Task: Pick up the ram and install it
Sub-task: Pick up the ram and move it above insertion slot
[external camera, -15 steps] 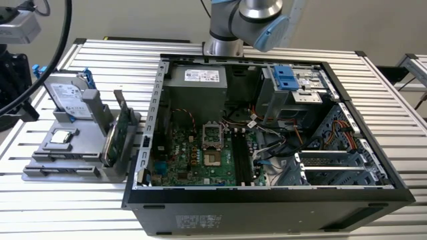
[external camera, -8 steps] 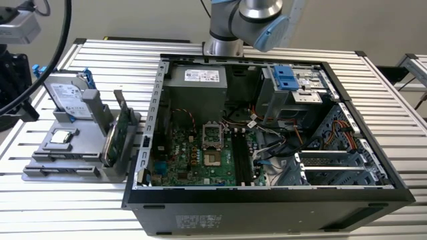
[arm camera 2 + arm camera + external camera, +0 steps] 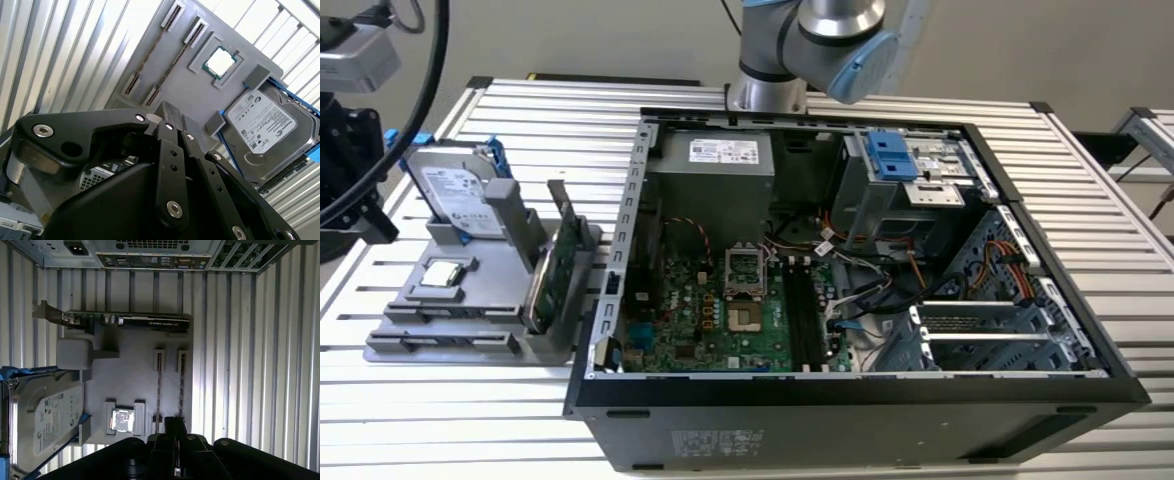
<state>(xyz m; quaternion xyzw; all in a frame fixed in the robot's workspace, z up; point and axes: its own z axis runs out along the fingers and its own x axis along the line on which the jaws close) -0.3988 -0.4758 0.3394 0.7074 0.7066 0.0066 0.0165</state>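
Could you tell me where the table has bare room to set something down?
Free: the slatted metal table camera-side of the grey parts holder, and on the exterior view's right of the open black computer case. Holder and case interior are crowded.

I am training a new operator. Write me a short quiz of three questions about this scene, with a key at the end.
1. True or false: in the first wrist view, the gripper appears by one end of the ram sticks.
2. How many ram sticks lie in the gray holder? A one; B two; C four.
3. Fill in: the processor chip lies between the ram sticks and the ____.
Key: 1 true; 2 B; 3 hard drive.
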